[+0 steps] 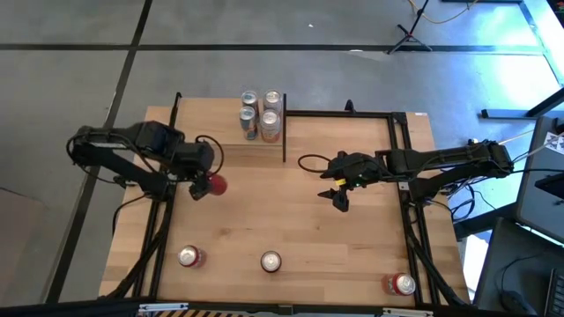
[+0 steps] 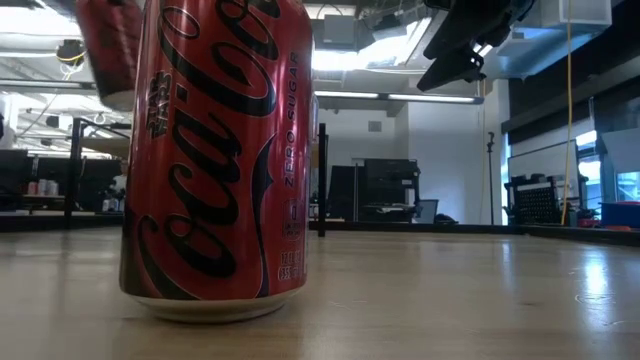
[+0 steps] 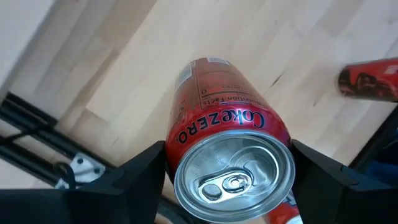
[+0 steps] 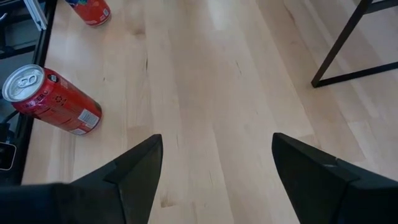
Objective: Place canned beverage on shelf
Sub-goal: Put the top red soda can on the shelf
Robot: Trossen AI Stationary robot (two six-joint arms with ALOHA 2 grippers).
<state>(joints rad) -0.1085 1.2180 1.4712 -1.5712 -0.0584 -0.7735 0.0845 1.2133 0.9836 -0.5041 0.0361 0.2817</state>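
Coke Zero can (image 3: pixel 227 162), clenched in left gripper (image 1: pixel 204 183); shelf (image 1: pixel 231 134) at one o'clock: carry upright, clear posts; right gripper (image 1: pixel 339 195) released, idle.

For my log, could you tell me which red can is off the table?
The red can in the left gripper; the three along the near edge stand on the table.

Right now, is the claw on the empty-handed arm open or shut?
Open. The right claw has its two dark fingers spread wide apart over the bare table, with nothing between them.
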